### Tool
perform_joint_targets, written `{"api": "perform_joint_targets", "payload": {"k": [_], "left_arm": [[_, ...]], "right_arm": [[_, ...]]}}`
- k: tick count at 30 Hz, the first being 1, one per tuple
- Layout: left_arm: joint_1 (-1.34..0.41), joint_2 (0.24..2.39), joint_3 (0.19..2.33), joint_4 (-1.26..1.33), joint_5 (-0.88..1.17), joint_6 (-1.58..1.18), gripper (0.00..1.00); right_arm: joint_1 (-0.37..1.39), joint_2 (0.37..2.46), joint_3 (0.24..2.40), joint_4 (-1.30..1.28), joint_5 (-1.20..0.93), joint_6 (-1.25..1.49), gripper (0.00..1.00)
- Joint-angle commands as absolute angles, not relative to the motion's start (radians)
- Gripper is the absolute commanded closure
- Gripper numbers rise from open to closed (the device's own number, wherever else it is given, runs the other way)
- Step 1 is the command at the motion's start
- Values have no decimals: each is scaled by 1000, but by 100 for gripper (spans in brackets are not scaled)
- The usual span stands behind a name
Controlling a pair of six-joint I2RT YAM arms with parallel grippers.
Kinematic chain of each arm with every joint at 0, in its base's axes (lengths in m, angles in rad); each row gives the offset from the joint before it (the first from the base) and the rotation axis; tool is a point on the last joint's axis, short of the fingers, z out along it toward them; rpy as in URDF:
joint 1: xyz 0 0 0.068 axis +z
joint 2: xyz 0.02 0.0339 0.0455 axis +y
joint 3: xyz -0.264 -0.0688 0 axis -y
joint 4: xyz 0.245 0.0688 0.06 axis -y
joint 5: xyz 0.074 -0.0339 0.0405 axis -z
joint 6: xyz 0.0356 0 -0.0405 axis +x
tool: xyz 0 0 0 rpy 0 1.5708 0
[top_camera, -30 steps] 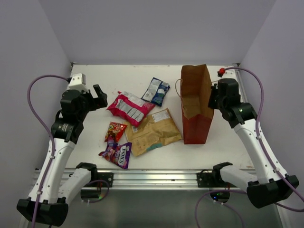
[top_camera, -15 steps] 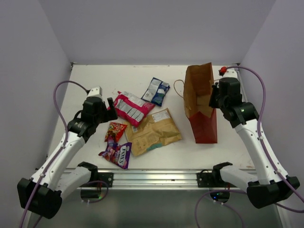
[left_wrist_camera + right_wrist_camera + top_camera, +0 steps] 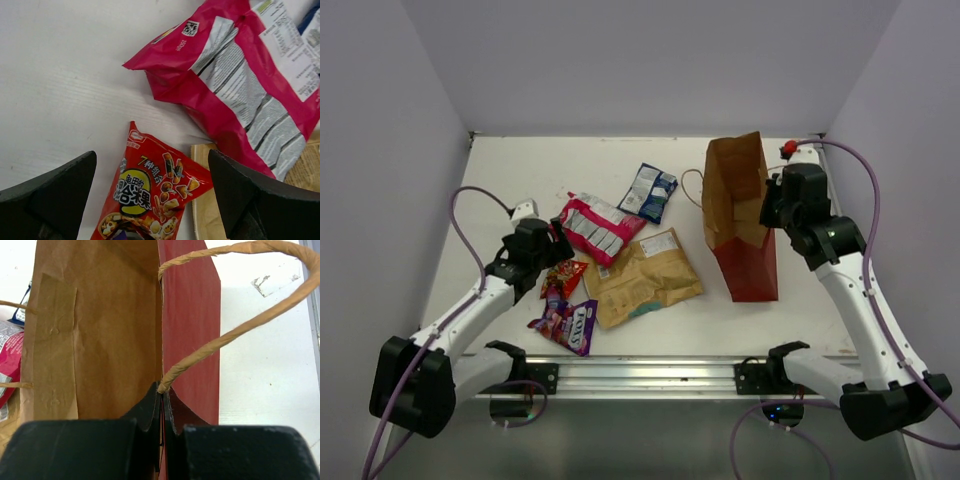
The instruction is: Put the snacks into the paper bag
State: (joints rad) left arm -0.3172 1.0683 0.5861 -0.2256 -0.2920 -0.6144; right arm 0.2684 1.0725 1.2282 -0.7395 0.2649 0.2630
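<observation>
On the white bench (image 3: 500,180), the paper bag (image 3: 740,215) is held upright at the right of the top view, in much the same place as half a second before. Its mouth is open and its brown kraft inside and red outside are seen. One wall of it (image 3: 100,340) is pinched at the rim between the fully closed right jaws, just where a string handle (image 3: 240,325) is fixed. All five snacks are left lying on the bench outside the bag. The tan kraft pouch (image 3: 645,275) lies at the centre, with the pink-and-white packet (image 3: 595,228) overlapping its upper left edge. The purple FOX'S packet (image 3: 565,322) is at lower left and the blue-and-white packet (image 3: 650,190) at the top. The small red-orange packet (image 3: 150,195) lies between pink and purple. The left arm (image 3: 470,310) has been brought lower and closer since then, and the left jaws are spread wide over this packet, with nothing held.
</observation>
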Motion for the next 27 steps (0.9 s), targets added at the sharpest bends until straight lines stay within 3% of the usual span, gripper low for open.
{"api": "perform_joint_targets", "payload": {"k": [1,6,15,22,27], "left_arm": [[-316,1097,561,-31,-365,-647,2],[-293,1140,502,153,-368,-623,3],[-169,1299,450,426,-192,-606,3],[-146,1462,520,552,-59,-603,5],[-149,1486,549,603,-5,-597,16]], "right_arm": [[268,1040,1224,-707,245,236,100],[268,1025,1207,-692,218,236,100],[268,1025,1198,-684,198,227,100],[268,1028,1204,-692,196,218,100],[268,1034,1197,-687,189,216,100]]}}
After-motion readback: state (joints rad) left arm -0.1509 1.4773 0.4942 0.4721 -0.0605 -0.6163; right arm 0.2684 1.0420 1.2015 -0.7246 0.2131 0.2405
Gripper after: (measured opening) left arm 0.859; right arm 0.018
